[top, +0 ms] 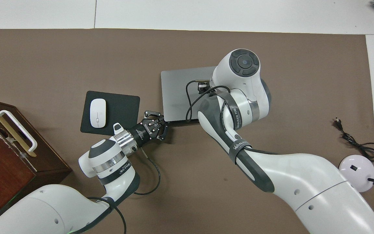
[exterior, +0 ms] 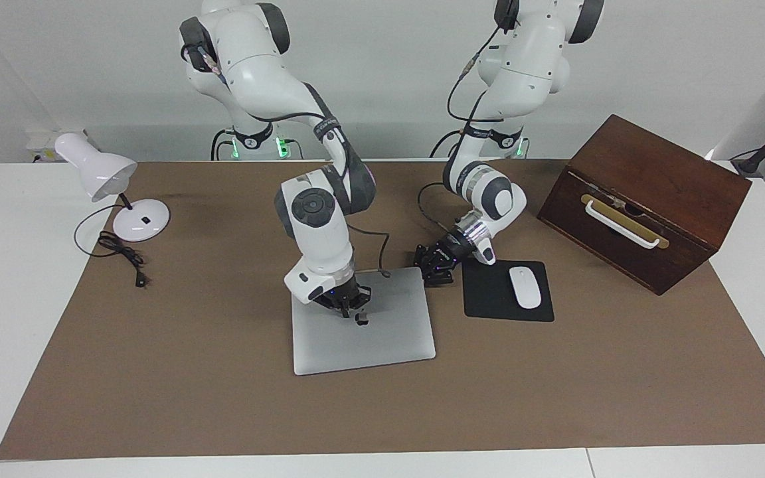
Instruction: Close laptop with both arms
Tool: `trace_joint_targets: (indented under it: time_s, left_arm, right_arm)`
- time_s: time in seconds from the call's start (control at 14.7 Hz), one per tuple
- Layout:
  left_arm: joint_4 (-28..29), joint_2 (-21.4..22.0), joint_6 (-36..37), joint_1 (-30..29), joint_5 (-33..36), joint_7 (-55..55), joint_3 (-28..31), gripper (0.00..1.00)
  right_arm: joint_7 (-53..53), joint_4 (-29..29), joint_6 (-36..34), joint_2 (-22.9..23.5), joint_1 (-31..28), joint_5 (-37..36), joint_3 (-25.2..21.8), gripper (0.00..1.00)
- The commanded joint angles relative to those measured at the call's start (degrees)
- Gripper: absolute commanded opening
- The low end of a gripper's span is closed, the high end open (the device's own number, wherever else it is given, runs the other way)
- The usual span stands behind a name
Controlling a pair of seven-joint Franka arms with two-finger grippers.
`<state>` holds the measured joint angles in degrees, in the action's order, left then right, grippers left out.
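The silver-grey laptop (exterior: 382, 338) lies flat on the brown mat with its lid down and the dark apple logo facing up. My right gripper (exterior: 349, 311) points straight down, shut, with its fingertips on the lid just beside the logo. In the overhead view the right wrist hides that gripper and part of the laptop (top: 175, 94). My left gripper (exterior: 430, 267) is shut and sits low at the laptop's corner nearest the robots, on the mouse pad's side. It holds nothing, and the overhead view shows the left gripper (top: 163, 125) right at that corner.
A black mouse pad (exterior: 489, 299) with a white mouse (exterior: 525, 287) lies beside the laptop toward the left arm's end. A brown wooden box (exterior: 645, 199) with a white handle stands past it. A white desk lamp (exterior: 110, 189) and its black cable (exterior: 123, 255) sit at the right arm's end.
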<state>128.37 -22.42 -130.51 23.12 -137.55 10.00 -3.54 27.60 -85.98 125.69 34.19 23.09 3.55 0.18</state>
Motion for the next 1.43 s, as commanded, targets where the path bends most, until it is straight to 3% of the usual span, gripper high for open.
trace_joint_targets:
  time_s: [0.0, 0.95, 1.36]
  left_arm:
    - [-0.57, -8.34, -4.22, -0.09, -0.35, -3.85, 0.02, 0.00]
    - [-0.57, -8.34, -4.40, -0.45, -0.35, -4.38, 0.02, 0.00]
    - [-0.66, -8.34, -4.58, -0.45, -0.35, -4.38, 0.02, 0.00]
  right_arm:
    - [0.79, -1.30, 0.17, -0.44, -0.59, 1.19, 0.53, 0.00]
    - [0.88, -0.95, -0.09, -0.79, -0.42, 1.02, 0.53, 0.00]
    - [0.79, -0.77, -1.75, -4.56, -1.03, 1.10, 0.44, 0.00]
